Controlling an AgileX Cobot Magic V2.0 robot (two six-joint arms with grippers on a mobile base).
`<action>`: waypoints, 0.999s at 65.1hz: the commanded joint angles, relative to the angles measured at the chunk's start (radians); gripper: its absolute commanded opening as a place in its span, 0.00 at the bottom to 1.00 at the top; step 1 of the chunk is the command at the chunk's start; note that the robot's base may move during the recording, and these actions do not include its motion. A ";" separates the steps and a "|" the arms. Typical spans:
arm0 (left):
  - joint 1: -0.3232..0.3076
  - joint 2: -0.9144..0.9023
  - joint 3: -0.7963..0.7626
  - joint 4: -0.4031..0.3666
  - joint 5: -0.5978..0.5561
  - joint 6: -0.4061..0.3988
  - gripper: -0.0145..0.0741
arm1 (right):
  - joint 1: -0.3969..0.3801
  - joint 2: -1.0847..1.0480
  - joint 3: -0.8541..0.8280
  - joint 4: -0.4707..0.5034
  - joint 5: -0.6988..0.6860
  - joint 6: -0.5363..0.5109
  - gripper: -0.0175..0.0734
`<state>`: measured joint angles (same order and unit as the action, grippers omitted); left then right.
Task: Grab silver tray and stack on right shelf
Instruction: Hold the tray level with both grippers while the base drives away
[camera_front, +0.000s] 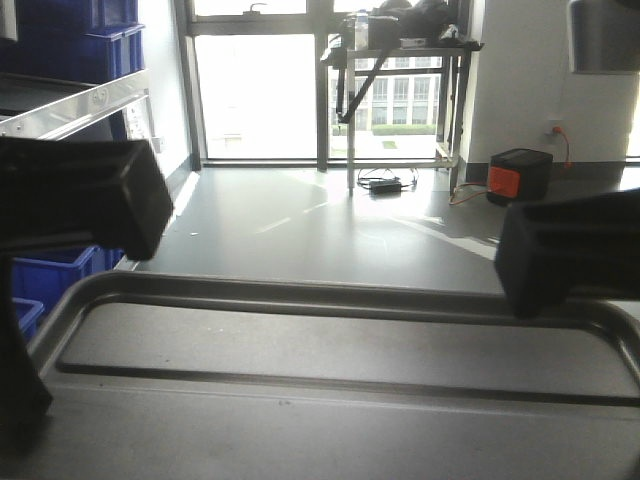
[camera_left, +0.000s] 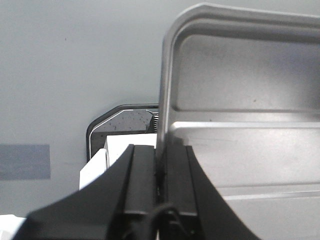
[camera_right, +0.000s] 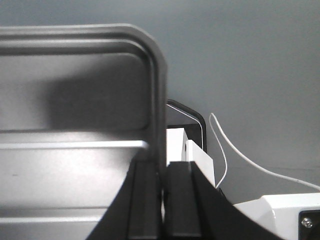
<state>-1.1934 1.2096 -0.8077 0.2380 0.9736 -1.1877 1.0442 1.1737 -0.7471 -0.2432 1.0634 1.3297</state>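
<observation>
My left gripper (camera_left: 159, 152) and right gripper (camera_right: 161, 169) each clamped one end rim of the silver tray (camera_front: 330, 355), held level between them, clear of the floor (camera_front: 300, 230). Grasp and lift appeared done; stacking on the right shelf, not in view, remained.

Daylight flooded in through the tall windows (camera_front: 260, 90) in the front view, burnt out to white in places, and glare streaked the grey floor (camera_front: 330, 230). Backlit, everything close to the lens went dark and soft. The silver tray (camera_front: 330, 350) looked dull, evenly lit, slightly blurred. The left wrist view was bright: a hard highlight ran along the tray's ridge, its rim gleamed, and the left gripper (camera_left: 160, 172) was black and out of focus. The right wrist view was dimmer, with a broad soft shadow over the tray's bottom and the right gripper (camera_right: 162, 187) blurred.
</observation>
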 joint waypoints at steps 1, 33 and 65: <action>0.000 -0.023 -0.017 0.065 0.126 -0.004 0.05 | -0.003 -0.021 -0.014 -0.068 0.227 -0.004 0.27; 0.000 -0.023 -0.017 0.065 0.128 -0.004 0.05 | -0.003 -0.021 -0.014 -0.068 0.227 -0.004 0.27; 0.000 -0.023 -0.017 0.069 0.130 -0.004 0.05 | -0.003 -0.021 -0.014 -0.068 0.227 -0.004 0.27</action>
<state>-1.1934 1.2096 -0.8077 0.2380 0.9736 -1.1877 1.0442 1.1737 -0.7471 -0.2432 1.0647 1.3297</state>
